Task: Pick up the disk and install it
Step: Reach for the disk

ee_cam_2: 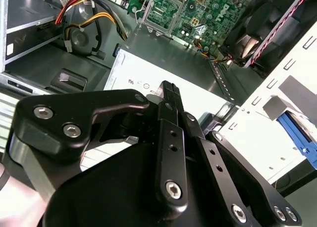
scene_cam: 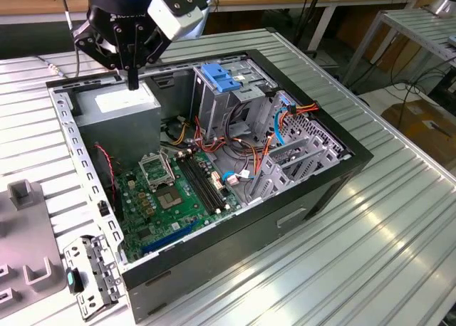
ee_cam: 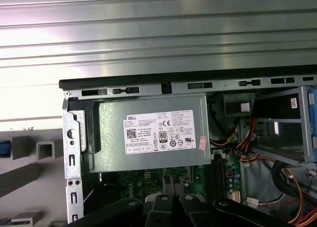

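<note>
A black gripper (scene_cam: 132, 82), its claw pinched together on nothing, hangs just above the grey power supply (scene_cam: 117, 102) in a corner of an open computer case (scene_cam: 313, 205). Inside the case are a green motherboard (scene_cam: 164, 198), tangled cables (scene_cam: 249, 155) and a tall metal cage (scene_cam: 214, 105). In the second wrist view, the blue-edged disk (ee_cam_2: 297, 135) lies beyond the case wall on a pale fixture (ee_cam_2: 257, 138), apart from the gripper.
</note>
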`<action>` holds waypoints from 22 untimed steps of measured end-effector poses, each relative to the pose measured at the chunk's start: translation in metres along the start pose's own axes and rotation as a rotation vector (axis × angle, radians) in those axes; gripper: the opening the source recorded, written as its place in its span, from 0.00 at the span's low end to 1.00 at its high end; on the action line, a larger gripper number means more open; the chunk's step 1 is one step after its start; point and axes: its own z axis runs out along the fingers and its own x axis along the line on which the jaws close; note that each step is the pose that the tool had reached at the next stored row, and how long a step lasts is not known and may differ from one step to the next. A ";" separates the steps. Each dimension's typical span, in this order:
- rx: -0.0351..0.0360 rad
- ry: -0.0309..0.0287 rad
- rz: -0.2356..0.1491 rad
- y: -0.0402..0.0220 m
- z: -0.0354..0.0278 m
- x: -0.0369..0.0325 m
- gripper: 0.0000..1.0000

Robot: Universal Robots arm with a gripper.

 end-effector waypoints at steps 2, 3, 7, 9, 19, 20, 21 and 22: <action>0.0000 0.0002 0.000 -0.0001 0.0000 0.0007 0.11; 0.0001 0.0003 0.000 -0.0001 0.0000 0.0011 0.11; 0.0001 0.0007 0.000 -0.0002 0.0000 0.0024 0.11; 0.0001 0.0011 0.000 -0.0003 0.0000 0.0034 0.11; 0.0002 0.0021 0.000 -0.0006 -0.0001 0.0073 0.11; 0.0002 0.0022 0.000 -0.0006 -0.0001 0.0077 0.11; 0.0002 0.0025 0.000 -0.0006 -0.0001 0.0083 0.11; 0.0002 0.0025 0.000 -0.0007 -0.0001 0.0085 0.11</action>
